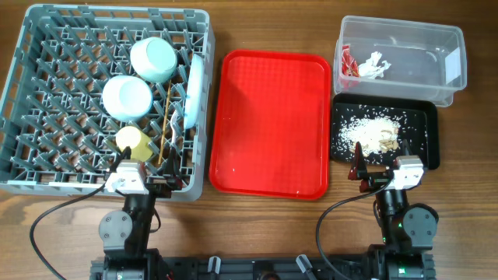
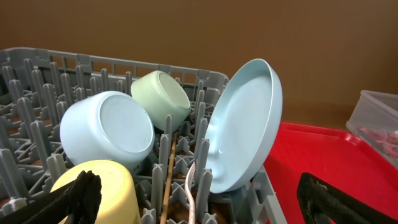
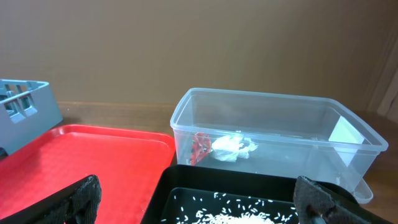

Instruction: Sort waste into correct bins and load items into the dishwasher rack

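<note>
Reading both grippers as released, nothing held in either

Left gripper (image 2: 199,194): jaws spread wide, one finger (image 2: 78,198) at the lower left of the wrist view and the other at the lower right, with the yellow cup, chopstick, fork and rack pegs showing between them. The lower-left finger overlaps the yellow cup (image 2: 112,186) in that view; cannot tell if it touches. The gripper sits at the near edge of the dishwasher rack (image 1: 117,14)

Rack contents:
- yellow cup at the front
- pale blue bowl (image 1: 127,96) just behind it
- pale green bowl (image 1: 153,58) further back; both bowls tilted, bases towards the wrist camera
- plate (image 1: 194,92) on edge along the rack's right side, tilted towards the right wall
- chopstick (image 1: 165,124) lying front to back between the cup and the plate
- white fork (image 2: 189,194) just beside the chopstick, at the foot of the plate

Right gripper (image 3: 198,194): jaws equally wide and empty, hovering at the near rim of the black tray (image 1: 432,132). Rice scraps (image 1: 373,134) lie in a loose pile in that tray. The clear tub (image 1: 459,74) sits directly behind it, with the red-and-white wrapper (image 1: 347,68) and the crumpled tissue (image 1: 372,65) at its left end, side by side

Red serving tray (image 1: 272,124) is on the desk (image 1: 467,233) between the rack and the bins
</note>
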